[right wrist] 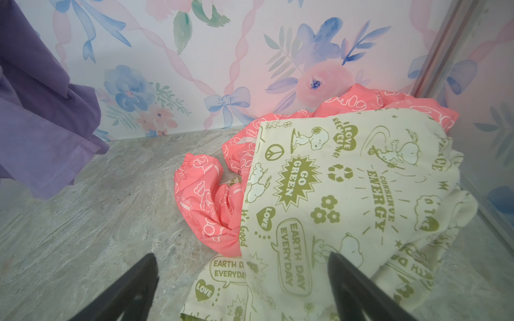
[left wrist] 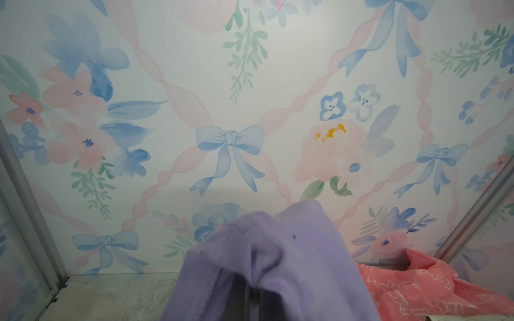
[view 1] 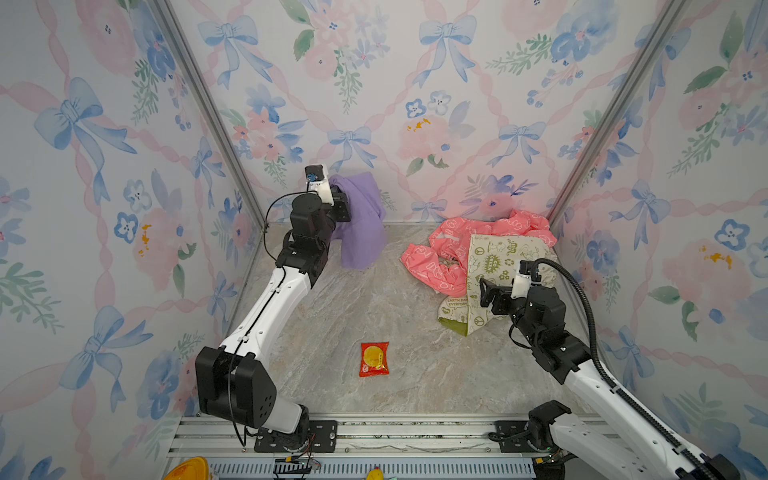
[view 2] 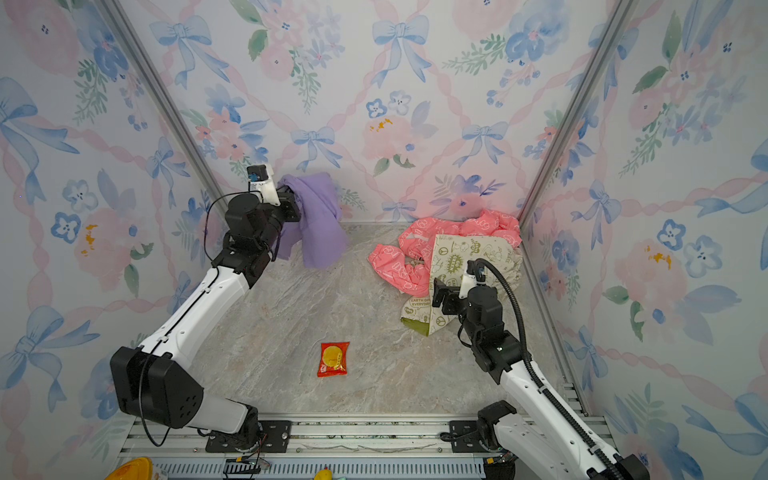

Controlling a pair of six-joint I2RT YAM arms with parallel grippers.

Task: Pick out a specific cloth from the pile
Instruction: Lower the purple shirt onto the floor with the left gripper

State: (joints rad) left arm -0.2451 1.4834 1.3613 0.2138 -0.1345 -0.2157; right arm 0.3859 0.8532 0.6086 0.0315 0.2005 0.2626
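Bolted to the near aluminium rail [view 1: 415, 430], the left arm [view 1: 270, 299] stretches up and back, its left gripper [view 1: 338, 196] clamped on a bunched top fold of the plain lavender-purple soft cloth [view 1: 362, 226], which hangs limp, likely light, well apart from the coral-pink-and-cream garment pile [view 1: 478, 253]. The right gripper [view 1: 487, 296] hovers there, jaws wide, empty.

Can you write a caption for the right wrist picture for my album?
Open right gripper faces the cream garment and pink garment; the lavender cloth hangs apart from them.
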